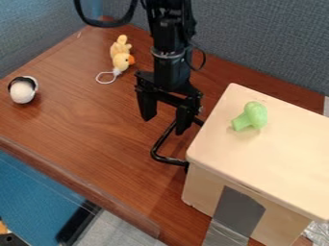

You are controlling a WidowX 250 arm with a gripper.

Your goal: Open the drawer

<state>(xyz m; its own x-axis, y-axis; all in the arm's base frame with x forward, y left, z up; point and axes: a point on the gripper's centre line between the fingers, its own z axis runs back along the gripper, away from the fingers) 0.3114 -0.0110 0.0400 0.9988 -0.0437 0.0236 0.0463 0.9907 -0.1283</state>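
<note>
My gripper (164, 124) hangs down just left of the light wooden box (276, 153), its two fingers apart with nothing visible between them. A black bent-bar handle (166, 159) sticks out from the box's left side, towards the table's middle. The right finger appears beside the handle's far end; whether they touch, I cannot tell. The drawer's front face is flush with the box's left side, so the drawer is shut.
A green broccoli-like toy (255, 115) lies on the box top. Grey tape (237, 211) runs down the box's near side. A yellow plush toy (120, 54) and a black-and-white ball (23, 90) are at left. Grey partitions border the table's back.
</note>
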